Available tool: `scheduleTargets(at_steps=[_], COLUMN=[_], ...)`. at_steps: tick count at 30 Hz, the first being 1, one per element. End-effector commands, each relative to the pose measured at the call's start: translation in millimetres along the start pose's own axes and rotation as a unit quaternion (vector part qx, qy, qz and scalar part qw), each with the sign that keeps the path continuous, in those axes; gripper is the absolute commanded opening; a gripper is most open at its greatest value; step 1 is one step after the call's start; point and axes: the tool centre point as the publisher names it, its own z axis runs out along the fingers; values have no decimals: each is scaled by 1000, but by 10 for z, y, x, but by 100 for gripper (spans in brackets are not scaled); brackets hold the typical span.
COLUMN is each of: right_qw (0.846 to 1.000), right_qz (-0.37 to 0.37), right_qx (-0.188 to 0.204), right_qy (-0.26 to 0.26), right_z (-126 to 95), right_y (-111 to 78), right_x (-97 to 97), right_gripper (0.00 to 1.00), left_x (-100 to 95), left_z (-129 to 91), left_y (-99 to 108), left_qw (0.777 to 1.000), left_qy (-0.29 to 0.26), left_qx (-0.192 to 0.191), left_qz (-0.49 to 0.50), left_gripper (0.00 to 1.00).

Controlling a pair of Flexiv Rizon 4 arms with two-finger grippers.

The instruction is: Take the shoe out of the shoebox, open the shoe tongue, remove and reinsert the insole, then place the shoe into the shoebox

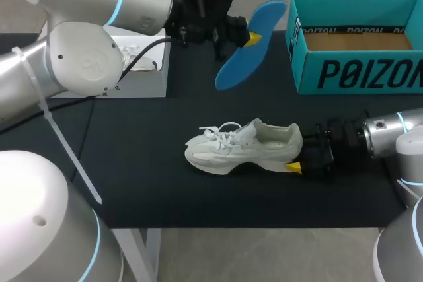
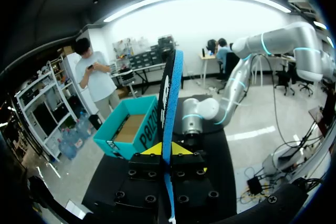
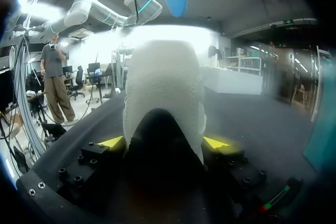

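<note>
Shoe (image 1: 244, 146), white mesh with laces, stands on the black tabletop (image 1: 152, 183), heel pinched between the fingers of the right gripper (image 1: 301, 153). Fingers of the left gripper (image 1: 248, 36) pinch a blue foam insole (image 1: 232, 64) aloft near the teal cardboard shoebox (image 1: 357, 74).

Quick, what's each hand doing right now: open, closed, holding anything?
Left hand: closed on the blue insole.
Right hand: closed on the white shoe at its heel.
</note>
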Motion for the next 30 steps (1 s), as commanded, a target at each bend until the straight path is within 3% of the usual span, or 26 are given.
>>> scheduleTargets(at_steps=[1,8,13,19,30], right_qw=[1000,1000,1000,1000,1000], right_qz=[0,0,0,0,0], right_qx=[1,1,1,1,1], right_qy=[0,0,0,0,0], right_z=[42,42,42,42,42], right_y=[-46,-46,-46,-46,-46], right_x=[-4,-4,-4,-4,-4], right_gripper=[0,0,0,0,0], left_x=[0,0,-297,-508,-693], left_z=[-27,-27,-233,-439,-642], left_y=[3,3,-263,-417,-470], left_qw=[1000,1000,991,966,937], left_qy=[1,1,121,232,291], left_qx=[-1,-1,34,46,51], left_qz=[0,0,-46,-107,-185], left_gripper=[0,0,0,0,0])
